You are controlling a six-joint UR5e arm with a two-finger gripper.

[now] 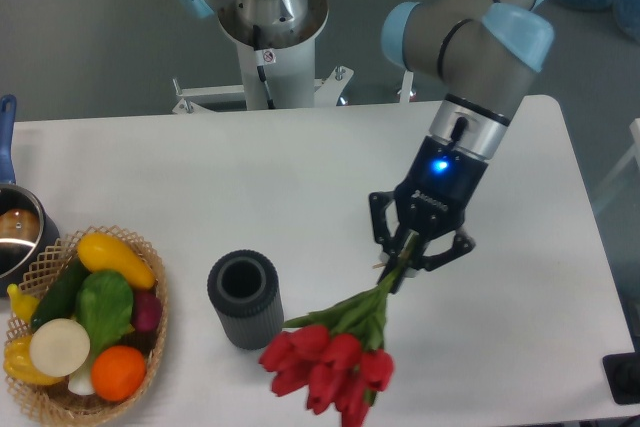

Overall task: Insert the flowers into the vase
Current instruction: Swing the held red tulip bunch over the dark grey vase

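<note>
My gripper is shut on the green stems of the flowers, a bunch of red tulips hanging blooms-down from the fingers. The red heads hang low over the table's front part, just right of the vase. That vase is a short dark ribbed cylinder standing upright with its round mouth open and nothing inside. A green leaf of the bunch reaches close to the vase's right side; I cannot tell whether it touches.
A wicker basket of fruit and vegetables sits at the front left. A metal pot with a blue handle stands at the left edge. The robot's base column rises behind the table.
</note>
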